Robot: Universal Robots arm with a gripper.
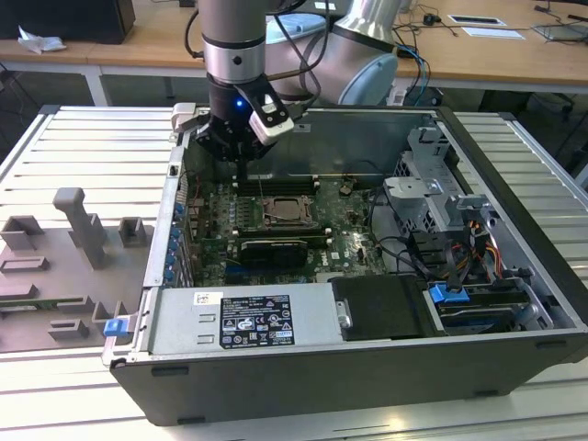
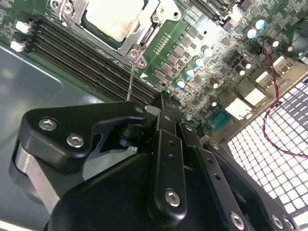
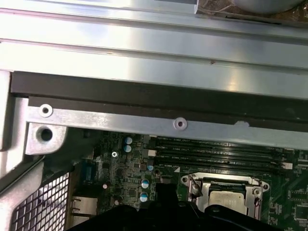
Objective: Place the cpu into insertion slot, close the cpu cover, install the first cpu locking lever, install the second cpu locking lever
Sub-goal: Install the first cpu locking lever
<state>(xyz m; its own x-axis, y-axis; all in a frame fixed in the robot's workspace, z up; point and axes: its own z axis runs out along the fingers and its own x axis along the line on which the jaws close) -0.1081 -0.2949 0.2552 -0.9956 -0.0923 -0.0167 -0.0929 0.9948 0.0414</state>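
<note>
1. You can see the cpu (image 2: 114, 17) lying flat in the insertion slot (image 2: 139, 44) in the second wrist view, its pale metal top facing up; it shows too in the first wrist view (image 3: 224, 198) and, small, in the exterior view (image 1: 286, 210).
2. The cpu cover (image 3: 250, 192) appears to lie down around the chip as a silvery frame, though from these angles you cannot be sure it is fully seated.
3. A thin metal lever (image 2: 130, 79) runs from the socket's corner toward the gripper in the second wrist view; whether it is latched is not clear.
4. The socket sits on the green motherboard (image 1: 344, 230), with long black memory slots (image 2: 82, 55) just beside it.
5. The gripper (image 2: 159, 113) hangs above the board near the socket's corner, and its black fingers (image 2: 166, 159) look drawn together with no gap between them and nothing held.
6. In the exterior view the gripper (image 1: 241, 163) is inside the open computer case (image 1: 514, 220), toward the far wall and on the exterior view's left of the socket.
7. The case lies on its side on a slatted metal worktop (image 1: 83, 147).
8. Grey fixture blocks (image 1: 78, 230) stand on the worktop, right beside the case, on the exterior view's left.
</note>
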